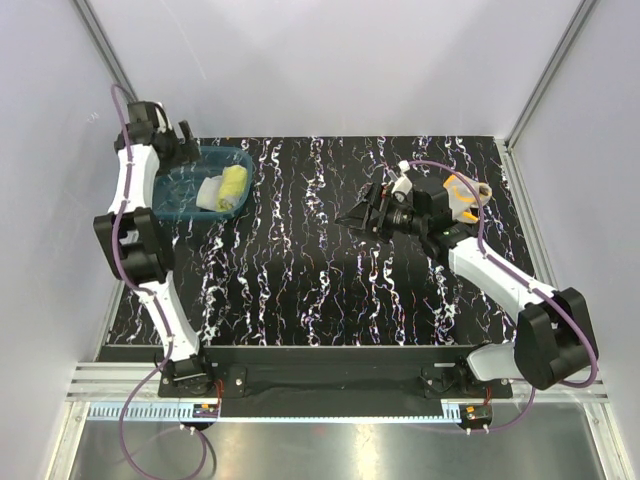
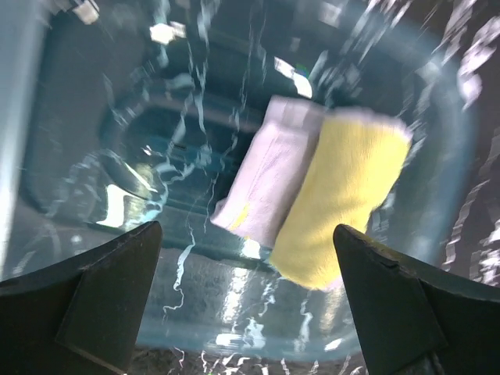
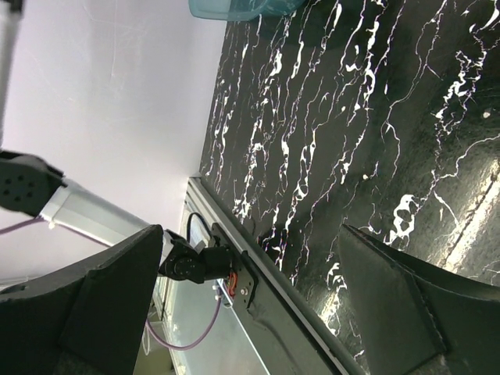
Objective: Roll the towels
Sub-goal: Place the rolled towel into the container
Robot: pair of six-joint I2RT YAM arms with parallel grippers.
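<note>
The two dark fingers of the left claw (image 2: pixel 246 234) fill the bottom corners of its own camera's view. They stand wide apart with nothing between them, and the claw hangs over the teal basin (image 2: pixel 437 109) at the far left of the table (image 1: pixel 300 280).

The yellow towel (image 2: pixel 344 195) lies inside that basin as a short, thick yellow bundle, beside a separate pale grey one. It looks rolled and put away, so this part of the job seems done.

The orange towel (image 1: pixel 462 193) lies on the far right of the table, just behind the right arm (image 1: pixel 490 265). The right claw (image 3: pixel 250 230) is also spread open and empty. It is turned on its side well above the table, pointing away from that towel. Judging by this, the orange towel is what is left to deal with.

Much about it is hard to read. The right arm covers part of it from above, and the right wrist camera does not show it at all, so I cannot tell whether it is flat, bunched or already rolled. The left wrist view is blurred, so whether the yellow bundle is a true roll or a fold is not certain either.
</note>
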